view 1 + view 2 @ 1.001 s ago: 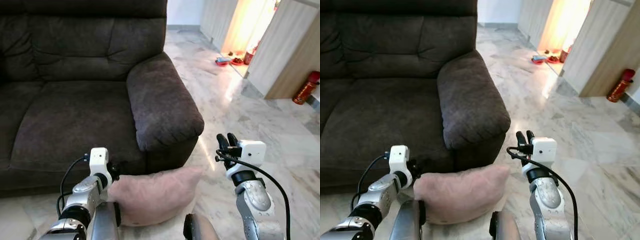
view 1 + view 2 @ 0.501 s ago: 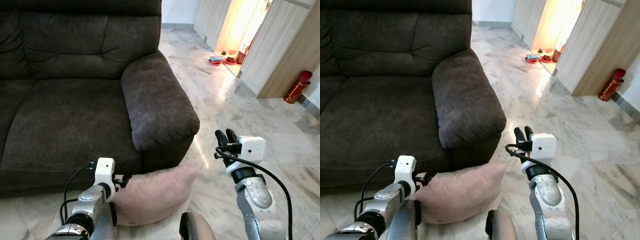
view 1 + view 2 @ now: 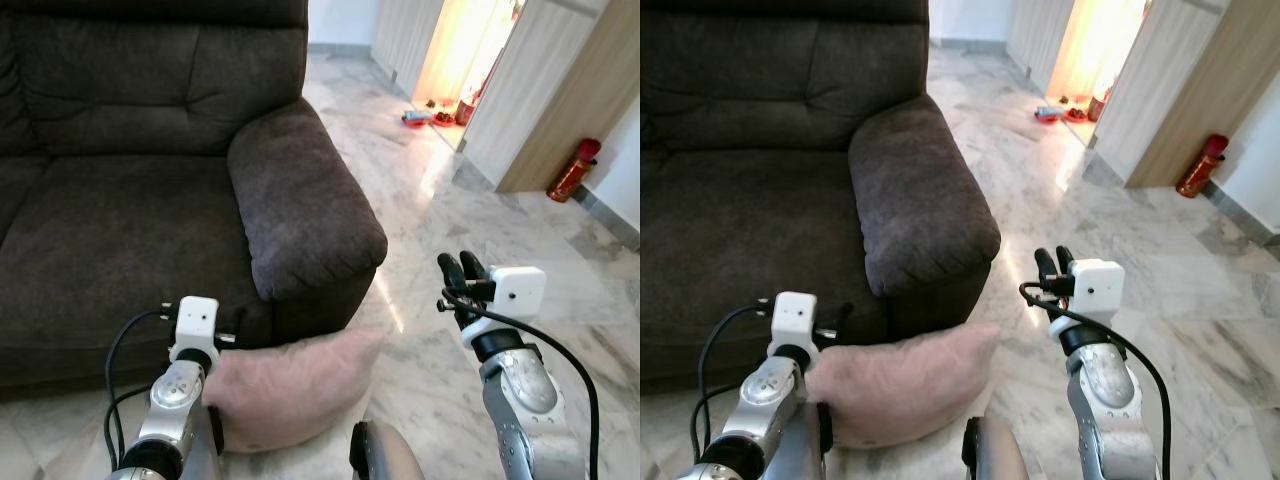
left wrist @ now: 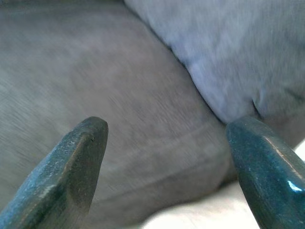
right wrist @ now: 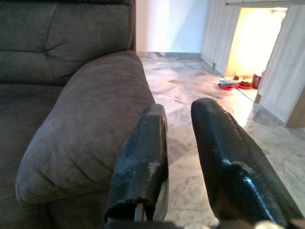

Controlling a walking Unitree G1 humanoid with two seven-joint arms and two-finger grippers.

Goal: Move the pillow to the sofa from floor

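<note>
Pink fabric pillow (image 3: pixel 285 388): lying on the marble floor (image 3: pixel 470 215), pressed against the base of the sofa (image 3: pixel 150 170) just below its armrest (image 3: pixel 300 205), one corner pointing out toward the open floor.

Sofa: dark brown upholstery, tufted back, wide seat cushion, rounded armrest on the robot's right side.

Left tool (image 4: pixel 164 143): low at the sofa front, at the near-left edge of the pillow. Fingers (image 4: pixel 71 167) spread wide in the left wrist view, with brown sofa fabric and the pale pillow edge between them; one fingertip lies close to the pillow's corner, contact uncertain.

Right tool (image 3: pixel 458 272): raised over the bare floor to the right of the armrest, well apart from the pillow. Fingers (image 5: pixel 143 162) nearly together, a narrow gap between them, holding nothing.

Floor: pale veined marble, glossy, with a bright reflection.

Background: red fire extinguisher (image 3: pixel 571 170) standing by a wooden wall panel (image 3: pixel 545 90); small red items (image 3: pixel 418 117) on the floor at a brightly lit doorway.
</note>
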